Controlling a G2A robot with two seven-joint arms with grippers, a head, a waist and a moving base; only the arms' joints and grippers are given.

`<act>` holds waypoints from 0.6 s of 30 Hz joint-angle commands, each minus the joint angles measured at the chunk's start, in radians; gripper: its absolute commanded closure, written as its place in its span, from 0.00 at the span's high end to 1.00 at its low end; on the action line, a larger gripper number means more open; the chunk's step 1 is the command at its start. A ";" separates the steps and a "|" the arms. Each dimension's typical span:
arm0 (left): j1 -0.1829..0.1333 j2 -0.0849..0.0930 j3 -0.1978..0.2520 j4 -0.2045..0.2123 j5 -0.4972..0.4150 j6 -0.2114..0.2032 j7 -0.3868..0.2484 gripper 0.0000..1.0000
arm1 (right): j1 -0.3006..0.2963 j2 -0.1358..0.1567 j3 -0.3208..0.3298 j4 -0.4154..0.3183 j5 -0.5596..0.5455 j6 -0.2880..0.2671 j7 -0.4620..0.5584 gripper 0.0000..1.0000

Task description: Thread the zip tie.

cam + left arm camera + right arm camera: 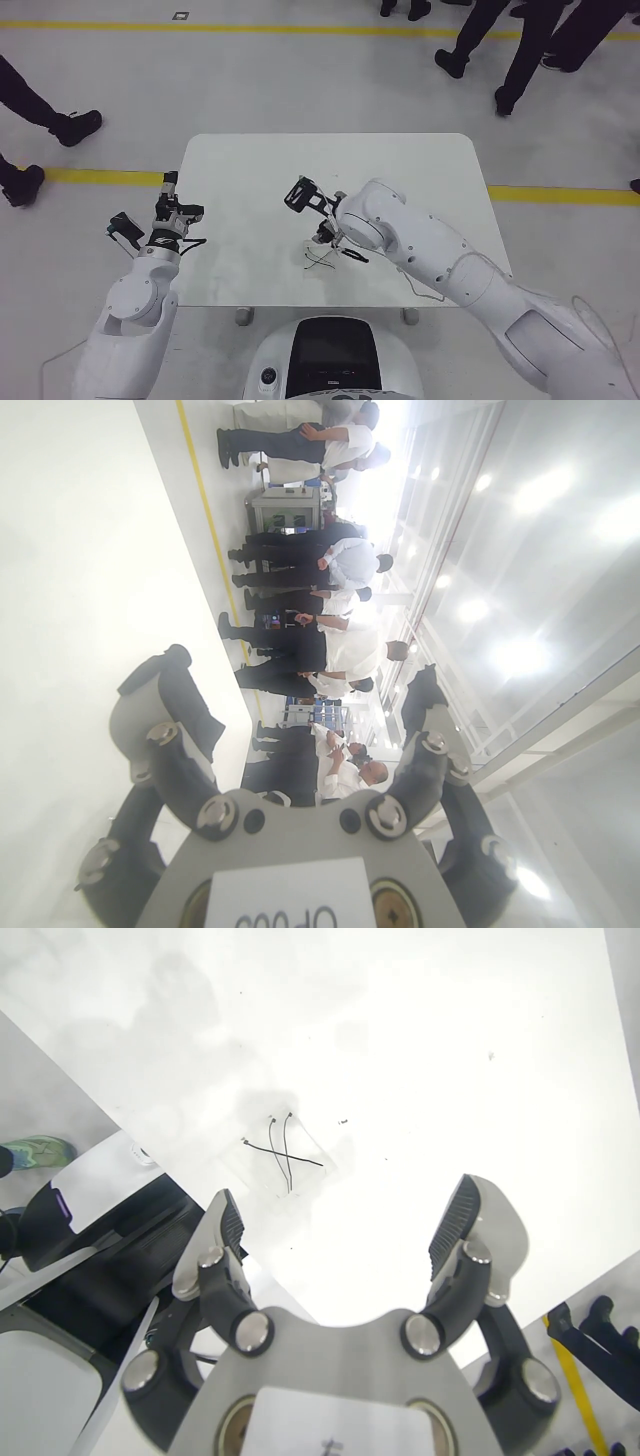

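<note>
Grey floor [300, 80], yellow lines [250, 28], seemingly bright ceiling lights [542, 492].

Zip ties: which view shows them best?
The right wrist view: the zip ties lie crossed, unobstructed. The top view gives thin lines beside the right arm. The left wrist view faces people.

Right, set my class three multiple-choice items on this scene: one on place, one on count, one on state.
1. Where do the zip ties lie? A on the table; B on the floor; C in a gripper.
2. How many zip ties are there? A one; B three; C six.
3. The right gripper is: A shut on a tie; B open and empty; C shut and empty.
Key: 1A, they rest on the white tabletop; 2B, three black strands cross; 3B, its jaws stand apart with nothing between.
</note>
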 commanded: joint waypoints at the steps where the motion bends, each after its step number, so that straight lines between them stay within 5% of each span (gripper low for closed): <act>1: 0.000 0.000 0.000 0.000 0.000 0.000 0.000 1.00 | 0.000 0.000 0.000 0.000 0.000 0.000 0.000 1.00; 4: 0.000 0.000 0.000 0.000 0.000 0.000 0.000 1.00 | 0.000 0.000 0.000 0.000 0.000 0.000 0.000 1.00; 7: 0.000 0.000 0.000 0.000 0.000 0.000 0.000 1.00 | 0.007 -0.009 -0.021 0.030 0.060 -0.104 0.006 1.00; 18: 0.000 0.000 0.000 0.000 0.000 0.000 0.000 1.00 | 0.102 -0.112 -0.143 0.288 0.182 -0.203 -0.033 1.00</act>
